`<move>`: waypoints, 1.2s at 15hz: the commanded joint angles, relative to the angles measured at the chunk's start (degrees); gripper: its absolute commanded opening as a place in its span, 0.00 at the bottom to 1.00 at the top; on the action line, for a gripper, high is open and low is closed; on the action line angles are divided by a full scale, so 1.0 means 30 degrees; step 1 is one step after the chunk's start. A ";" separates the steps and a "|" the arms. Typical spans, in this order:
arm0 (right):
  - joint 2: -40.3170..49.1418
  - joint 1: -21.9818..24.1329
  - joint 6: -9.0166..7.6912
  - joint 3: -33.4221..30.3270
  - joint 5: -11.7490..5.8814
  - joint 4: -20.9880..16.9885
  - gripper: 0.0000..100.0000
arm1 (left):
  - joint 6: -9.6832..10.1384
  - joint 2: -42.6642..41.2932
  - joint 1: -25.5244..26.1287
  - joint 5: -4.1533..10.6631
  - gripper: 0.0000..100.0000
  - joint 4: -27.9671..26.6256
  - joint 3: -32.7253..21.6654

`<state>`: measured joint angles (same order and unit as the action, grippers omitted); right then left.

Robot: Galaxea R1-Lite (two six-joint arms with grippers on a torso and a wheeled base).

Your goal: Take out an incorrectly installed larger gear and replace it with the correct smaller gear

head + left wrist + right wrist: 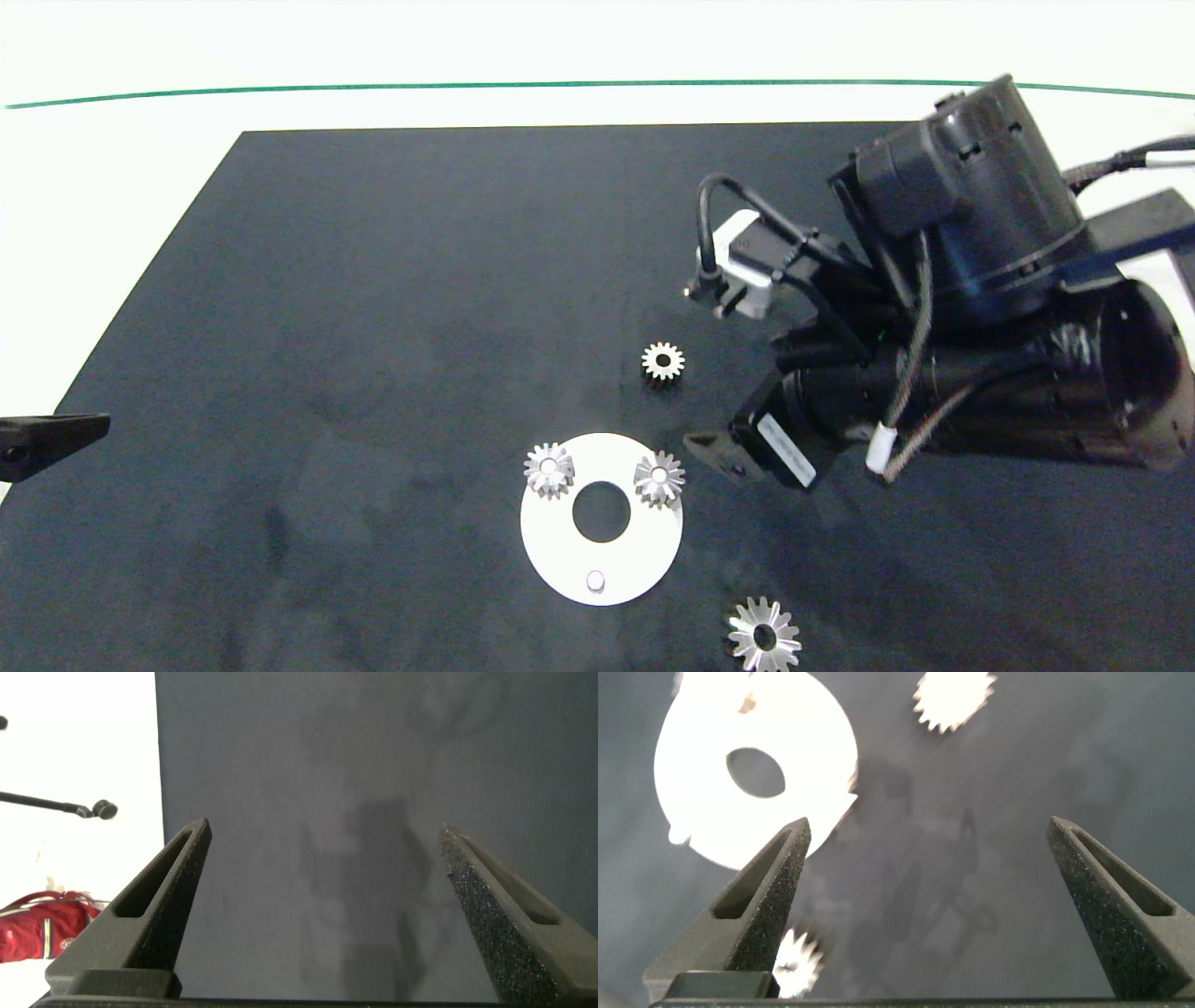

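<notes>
Larger gear (765, 636) off the disc (560, 551), near worktop's front edge; smaller gear (663, 361) loose mid-worktop: stiff, slick steel, pinch across teeth; right gripper (929, 873) fingers wide, empty; left gripper (322, 877) likewise, parked at left edge.

Bright overhead light washes the pale desk (112, 187) almost white around the dark mat (373, 327). In the right wrist view the white disc (752, 765) and a gear (955, 698) blow out into glare, edges soft; faint arm shadows fall across the mat.

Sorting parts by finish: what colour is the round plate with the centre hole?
White round plate; clearest in the head view.
</notes>
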<state>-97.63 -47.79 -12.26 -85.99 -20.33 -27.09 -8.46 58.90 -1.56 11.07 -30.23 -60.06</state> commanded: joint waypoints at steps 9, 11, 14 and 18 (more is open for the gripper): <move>-0.9027 0.1691 0.0221 -0.9533 -0.0019 -0.5561 1.00 | -0.0022 0.0082 0.0169 0.0031 1.00 -0.0059 0.0011; -0.9731 0.1808 0.0221 -0.9533 -0.0019 -0.5590 1.00 | -0.0022 0.0111 0.0198 0.0031 1.00 -0.0059 0.0041; -0.9994 0.1837 0.0279 -0.9533 -0.0019 -0.5590 1.00 | -0.0022 0.0111 0.0432 0.0031 1.00 -0.0030 0.0128; -0.9203 0.2247 0.0367 -0.9533 -0.0019 -0.6469 1.00 | -0.0022 0.0082 0.0462 0.0031 1.00 -0.0059 0.0158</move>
<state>-125.79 -41.34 -11.11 -114.66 -20.03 -45.03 -8.48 59.15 -0.16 11.08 -30.17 -59.61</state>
